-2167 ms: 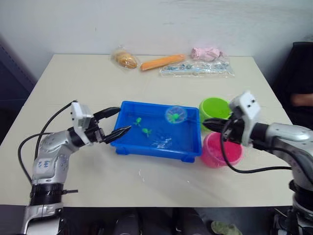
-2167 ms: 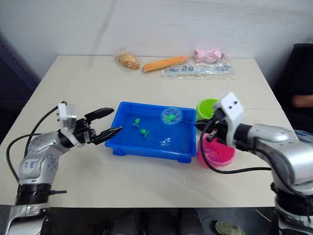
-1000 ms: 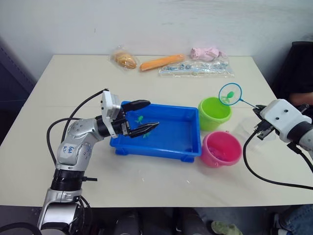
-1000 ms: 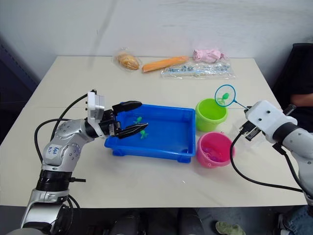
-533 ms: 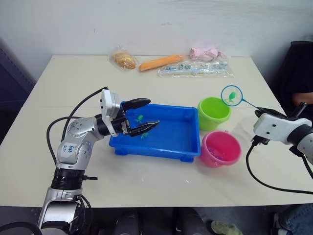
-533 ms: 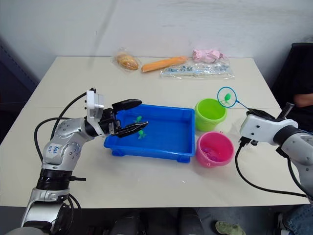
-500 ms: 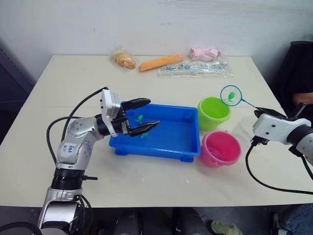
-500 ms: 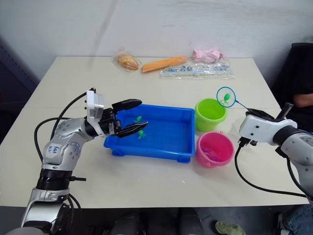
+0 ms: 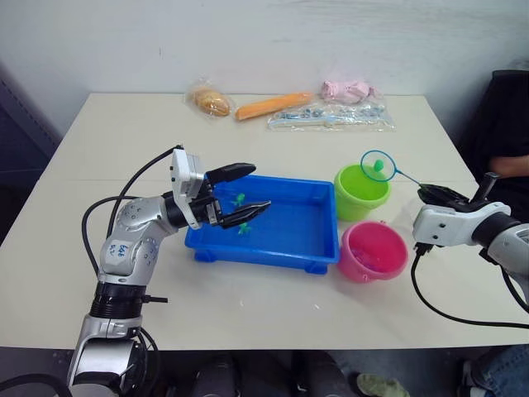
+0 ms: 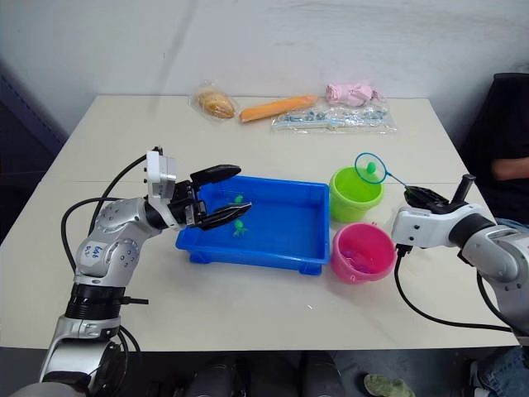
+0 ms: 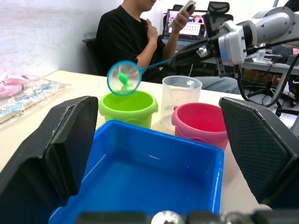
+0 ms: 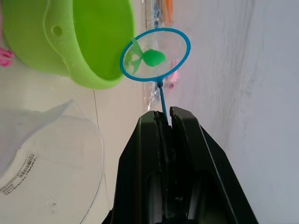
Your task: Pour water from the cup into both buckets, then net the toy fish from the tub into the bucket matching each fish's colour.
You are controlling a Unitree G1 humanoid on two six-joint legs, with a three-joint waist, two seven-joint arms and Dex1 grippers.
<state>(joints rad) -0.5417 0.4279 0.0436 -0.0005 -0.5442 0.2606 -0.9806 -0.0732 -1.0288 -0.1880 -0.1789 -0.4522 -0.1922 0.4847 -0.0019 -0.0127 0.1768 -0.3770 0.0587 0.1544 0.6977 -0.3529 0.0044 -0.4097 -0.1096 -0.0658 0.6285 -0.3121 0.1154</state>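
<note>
A pale table (image 9: 165,132) stands against a white wall, and at its far edge lie a bagged bun (image 9: 212,101), an orange carrot-like toy (image 9: 271,105), a pink bundle (image 9: 349,88) and a clear bag of small parts (image 9: 331,116). In the left wrist view a person in a black shirt (image 11: 140,42) sits beyond the table holding up a phone (image 11: 183,11).

The blue tub (image 9: 273,225) sits near the middle of the table with two green fish (image 9: 241,213) at its left end. The left gripper (image 9: 240,192) hovers over that end of the tub with its two black fingers spread wide apart, gripping nothing.

Right of the tub stand the green bucket (image 9: 361,190), farther back, and the pink bucket (image 9: 374,251), nearer, the two just beside each other. The clear cup (image 11: 181,95) stands upright just behind the buckets as the left wrist view shows it, on their right side.

The right gripper (image 12: 164,122) has its fingers pressed together on the thin handle of the net (image 9: 376,165). The hoop hangs above the far right rim of the green bucket, and one green fish (image 12: 148,58) lies in its mesh
</note>
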